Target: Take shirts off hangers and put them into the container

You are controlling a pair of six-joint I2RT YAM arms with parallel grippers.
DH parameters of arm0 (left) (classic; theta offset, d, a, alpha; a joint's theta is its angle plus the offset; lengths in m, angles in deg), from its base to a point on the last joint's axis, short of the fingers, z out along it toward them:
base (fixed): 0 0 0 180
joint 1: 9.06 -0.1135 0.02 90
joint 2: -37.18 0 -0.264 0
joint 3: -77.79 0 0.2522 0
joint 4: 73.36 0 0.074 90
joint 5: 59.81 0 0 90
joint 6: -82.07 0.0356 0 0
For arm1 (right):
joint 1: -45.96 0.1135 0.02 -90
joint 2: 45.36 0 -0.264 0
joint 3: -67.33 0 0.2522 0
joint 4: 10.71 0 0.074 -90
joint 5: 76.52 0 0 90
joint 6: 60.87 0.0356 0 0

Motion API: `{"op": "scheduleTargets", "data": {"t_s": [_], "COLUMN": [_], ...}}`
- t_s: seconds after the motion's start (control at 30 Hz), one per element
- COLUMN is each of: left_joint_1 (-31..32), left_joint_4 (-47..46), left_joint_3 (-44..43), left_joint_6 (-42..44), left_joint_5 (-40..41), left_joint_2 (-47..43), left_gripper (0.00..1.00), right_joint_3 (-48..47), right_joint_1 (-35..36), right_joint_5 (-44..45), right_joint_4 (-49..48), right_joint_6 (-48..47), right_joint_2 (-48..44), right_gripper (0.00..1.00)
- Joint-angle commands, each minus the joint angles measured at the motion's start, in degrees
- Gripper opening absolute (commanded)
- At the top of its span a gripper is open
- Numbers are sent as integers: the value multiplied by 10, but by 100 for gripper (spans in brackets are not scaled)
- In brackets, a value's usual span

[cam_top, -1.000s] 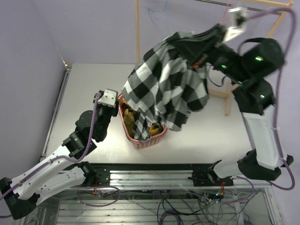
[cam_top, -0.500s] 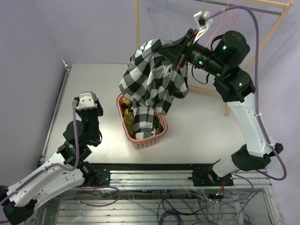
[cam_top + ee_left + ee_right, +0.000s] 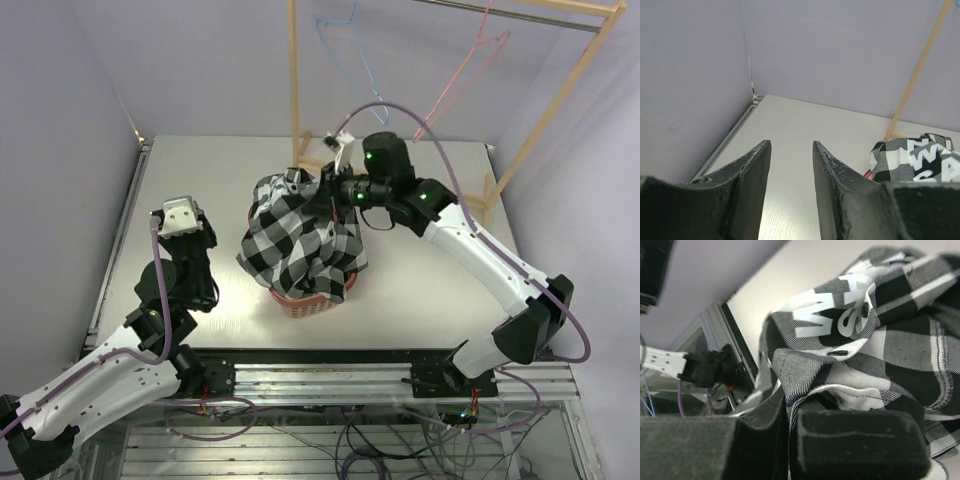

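shirt: the check shirt [image 3: 300, 240] is bunched over the basket [image 3: 300, 303], covering nearly all of it; cloth spills past the rim on the left and right, and only the near rim shows
other shirt: I cannot see the plaid one from here; it may lie under the check cloth
hangers: the blue hanger [image 3: 345, 45] and the pink hanger [image 3: 465, 70] both hang bare on the rack [image 3: 293, 70]
step: lowering the last shirt into the basket, so I judge the task close to done
my right hand: right hand [image 3: 308, 186] is clamped tight on a fold of the shirt at its far top edge, just above the basket's far side
my left hand: left hand [image 3: 790, 165] stands about half open and holds nothing, raised over the bench [image 3: 190, 180] well to the left of the basket
next: let go of the fold and lift clear; the overhanging cloth will probably need tucking inside the rim, and my left hand is free for that
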Motion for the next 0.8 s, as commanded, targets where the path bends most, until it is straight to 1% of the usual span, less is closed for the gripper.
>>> {"op": "scheduleTargets", "data": {"t_s": [0.0, 0.17, 0.33, 0.53, 0.67, 0.77], "left_joint_1": [-4, -4, -5, -5, -5, -5], "left_joint_4": [2, 7, 13, 16, 22, 20], "left_joint_3": [-11, -12, -16, -16, -18, -18], "left_joint_6": [-8, -11, -12, -17, -20, -18], "left_joint_5": [-4, -10, -12, -17, -22, -23], "left_joint_2": [7, 13, 21, 27, 31, 31], "left_gripper": [49, 49, 49, 49, 49, 49], "right_joint_3": [28, 65, 86, 117, 128, 153], "right_joint_1": [35, 76, 104, 105, 107, 114], "right_joint_5": [63, 139, 200, 183, 196, 220], "right_joint_4": [31, 72, 71, 42, 43, 31], "right_joint_6": [-31, -50, -46, -26, -7, 12], "right_joint_2": [23, 87, 153, 230, 279, 292], "right_gripper": [0, 0, 0, 0, 0, 0]}}
